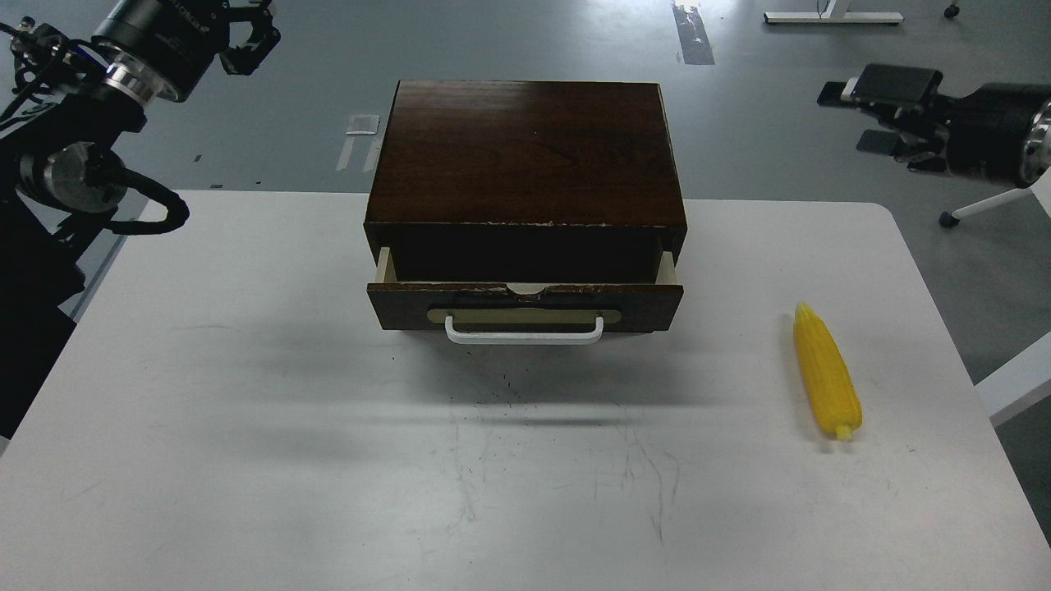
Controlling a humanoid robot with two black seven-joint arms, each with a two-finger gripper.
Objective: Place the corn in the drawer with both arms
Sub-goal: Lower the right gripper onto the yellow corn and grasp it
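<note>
The yellow corn (826,374) lies on the white table (246,410) at the right, pointed tip away from me. The dark brown box (525,148) stands at the table's back middle. Its drawer (525,302) is pulled out a little, with the white handle (524,333) facing me and a dark inside. My left gripper (249,37) is raised at the far upper left, well away from the box, open and empty. My right gripper (883,111) hovers at the upper right beyond the table's edge, far above the corn, with fingers apart and nothing between them.
The table's right edge runs a short way to the right of the corn. White chair or desk legs (985,201) stand on the grey floor at the right, and a white piece (1018,382) juts out by the table's right side. Scuff marks cover the table's front middle.
</note>
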